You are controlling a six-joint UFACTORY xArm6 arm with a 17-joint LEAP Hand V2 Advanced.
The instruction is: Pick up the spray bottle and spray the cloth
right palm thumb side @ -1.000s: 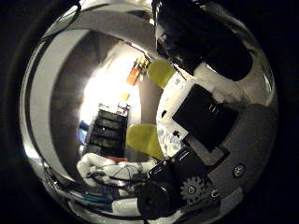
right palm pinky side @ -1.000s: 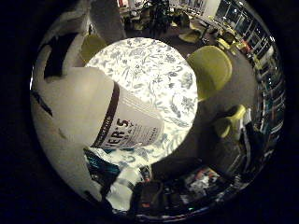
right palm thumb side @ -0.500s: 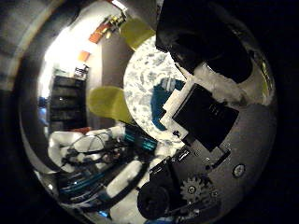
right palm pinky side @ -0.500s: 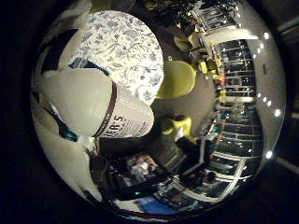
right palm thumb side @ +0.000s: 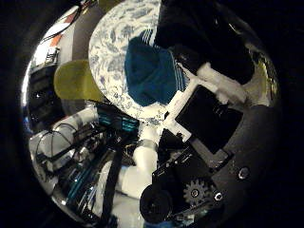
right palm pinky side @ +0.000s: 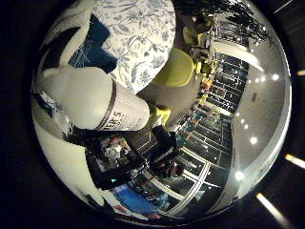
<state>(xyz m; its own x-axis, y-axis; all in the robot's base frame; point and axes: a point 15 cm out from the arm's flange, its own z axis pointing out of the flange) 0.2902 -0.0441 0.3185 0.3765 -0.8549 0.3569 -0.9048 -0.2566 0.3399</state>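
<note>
The white spray bottle [right palm pinky side: 91, 95] with a brown band round its label fills much of the little finger side palm view, close against the palm. My right hand [right palm thumb side: 214, 123] is shut on it, white and black fingers curled beside it. The dark blue cloth [right palm thumb side: 150, 68] lies on the round table [right palm thumb side: 109, 38] with a blue leaf pattern, seen in the thumb side palm view past the fingers. The bottle is held in the air above the table, away from the cloth. Its nozzle is not clearly seen.
Yellow-green chairs stand round the table [right palm pinky side: 143, 29]: one in the little finger side view [right palm pinky side: 176, 67], one in the thumb side view [right palm thumb side: 76, 81]. The arm's white and teal parts [right palm thumb side: 114, 142] lie below the hand. Shelves and windows line the room's far side.
Both views have swung as the hand turned with the bottle. The table has slid toward one edge of each view and the blue cloth has come into the thumb side view.
</note>
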